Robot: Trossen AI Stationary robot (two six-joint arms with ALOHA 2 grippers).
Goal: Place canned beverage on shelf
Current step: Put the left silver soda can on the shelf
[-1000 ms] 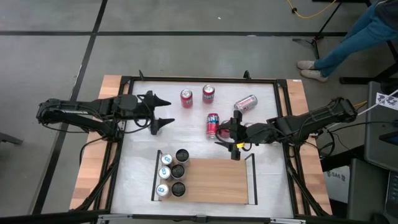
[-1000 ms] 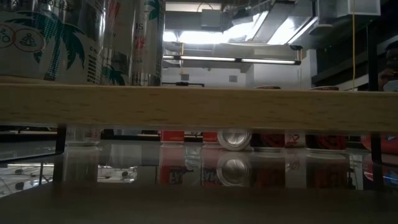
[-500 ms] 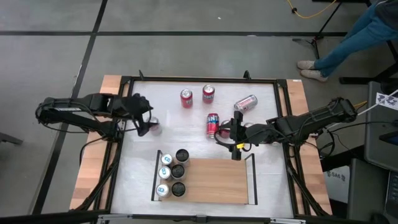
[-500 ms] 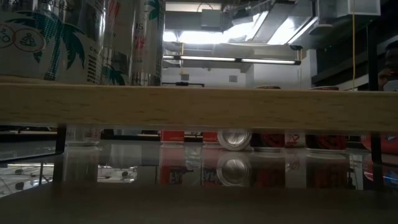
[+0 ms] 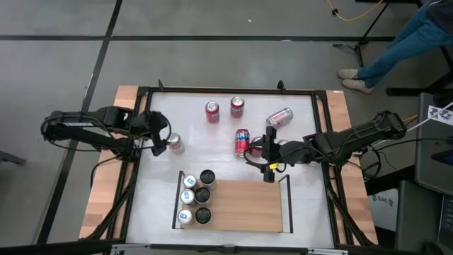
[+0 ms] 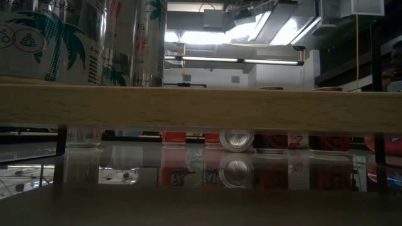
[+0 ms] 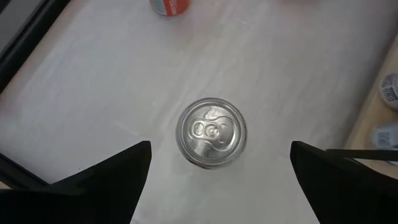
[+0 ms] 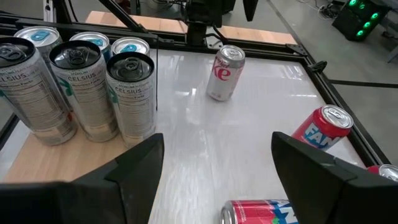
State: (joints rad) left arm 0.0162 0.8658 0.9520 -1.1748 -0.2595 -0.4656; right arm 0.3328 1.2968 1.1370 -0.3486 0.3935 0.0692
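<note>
A silver and pink can (image 5: 175, 144) stands upright on the white tabletop (image 5: 212, 166), at its left. My left gripper (image 5: 161, 139) points down above it, open, with one finger on each side of the can's top (image 7: 211, 132) and clear of it. A red and blue can (image 5: 242, 142) lies on its side mid-table. My right gripper (image 5: 265, 152) is open and level just to the right of this can (image 8: 258, 211), touching nothing. The light-wood shelf (image 5: 244, 207) lies near the front edge, with several tall cans (image 5: 195, 197) standing at its left end.
Two red cans (image 5: 212, 111) (image 5: 237, 107) stand at the far side, and another can (image 5: 279, 117) lies tipped at the far right. A black frame (image 5: 145, 166) rims the tabletop. A person's legs (image 5: 396, 46) show beyond the far right corner.
My left gripper has tipped from level, pointing toward the table's right edge, to pointing down. It has drawn back a little toward the left edge and now hangs over the silver and pink can. My right gripper has kept still.
</note>
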